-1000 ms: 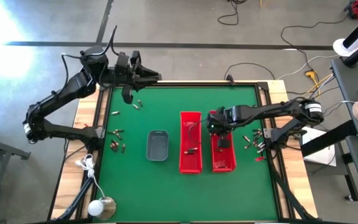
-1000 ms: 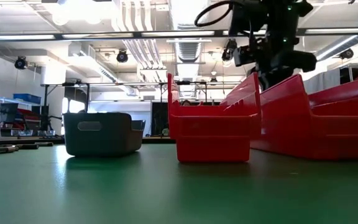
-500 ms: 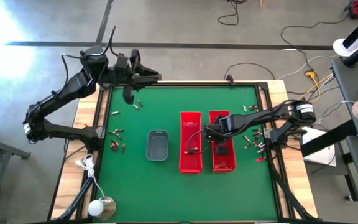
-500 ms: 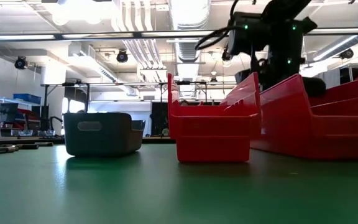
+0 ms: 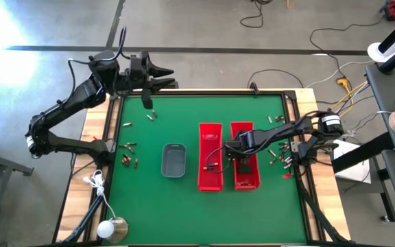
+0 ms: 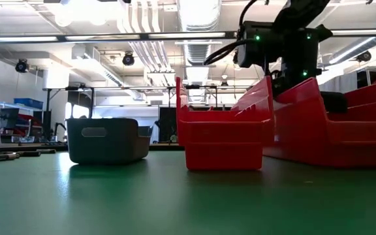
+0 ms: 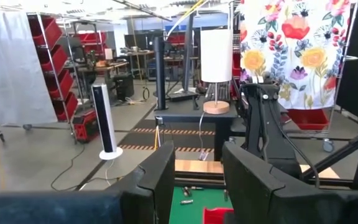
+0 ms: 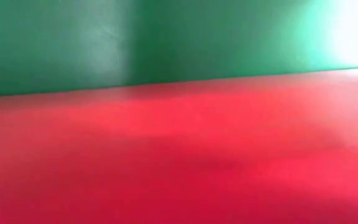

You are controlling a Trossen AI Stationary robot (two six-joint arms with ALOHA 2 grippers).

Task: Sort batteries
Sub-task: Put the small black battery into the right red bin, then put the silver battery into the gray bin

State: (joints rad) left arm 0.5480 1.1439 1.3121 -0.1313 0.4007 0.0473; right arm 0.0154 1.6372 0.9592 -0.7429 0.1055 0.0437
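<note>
From above, your right gripper (image 5: 242, 145) now sits low over the right red bin (image 5: 246, 180), about midway along it. A second ago it stood nearer the bin's far end, so the arm has drawn back along the bin and dipped. That reads as a reach to grasp something in this bin (a judgement, since no battery shows between the fingers). The wrist hides the fingers, so you cannot tell how far apart they stand or whether anything is held. The left red bin (image 5: 210, 180) has two small batteries lying in it. Unsorted batteries (image 5: 129, 154) lie in clusters by the table's left edge, near the far-left corner and at the right edge, so plenty is left. The grey tray (image 5: 173, 160) is unmoved.

Your left gripper (image 5: 158, 74) waits beyond the table's far-left corner, and its wrist has turned since the earlier frame.

At table height, the right arm's wrist has sunk behind the red bin walls (image 6: 224, 134), lower than before.

The left wrist view shows its two fingers (image 7: 157, 180) standing apart with nothing between them, pointed at the room.

The right wrist view is filled by red bin surface (image 8: 179, 155) against green mat (image 8: 104, 43), probably very close.
</note>
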